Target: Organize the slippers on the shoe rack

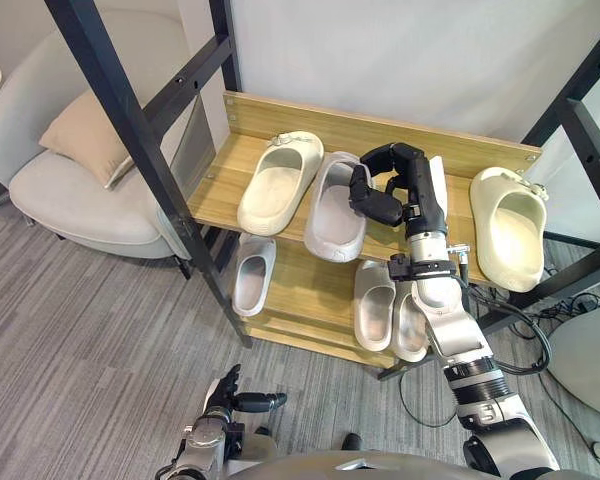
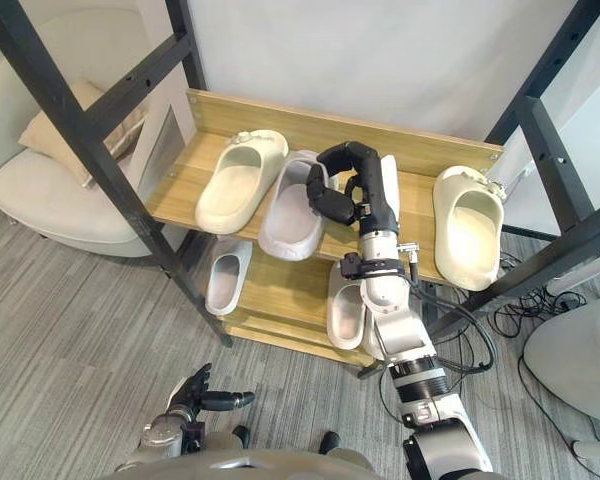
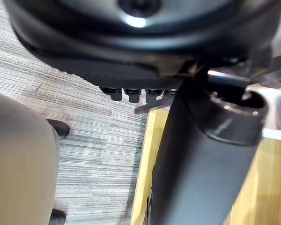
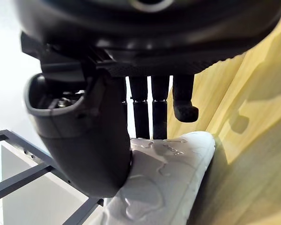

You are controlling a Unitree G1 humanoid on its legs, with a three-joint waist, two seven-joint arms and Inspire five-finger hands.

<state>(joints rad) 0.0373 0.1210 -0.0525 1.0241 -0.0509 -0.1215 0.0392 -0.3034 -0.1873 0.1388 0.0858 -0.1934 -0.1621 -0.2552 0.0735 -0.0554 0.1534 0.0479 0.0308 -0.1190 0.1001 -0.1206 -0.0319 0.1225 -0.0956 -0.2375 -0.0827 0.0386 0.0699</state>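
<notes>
Wooden shoe rack (image 1: 218, 188): right robot hand (image 1: 412, 190) clamps grey slipper (image 1: 335, 218); left robot hand (image 1: 223, 398) slack, low.

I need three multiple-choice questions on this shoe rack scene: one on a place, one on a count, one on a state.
1. Where does the grey slipper at the right hand lie?
A. On the top shelf
B. On the lower shelf
C. On the floor

2. How many slippers lie on the top shelf?
A. One
B. Three
C. Five

3. How is the right hand?
A. Open, away from the rack
B. Shut on the grey slipper
C. Shut, empty

Answers:
1 A: it lies between the left cream slipper and the right cream slipper on that shelf.
2 B: two cream and one grey.
3 B: the hand pinches the slipper's edge.
</notes>
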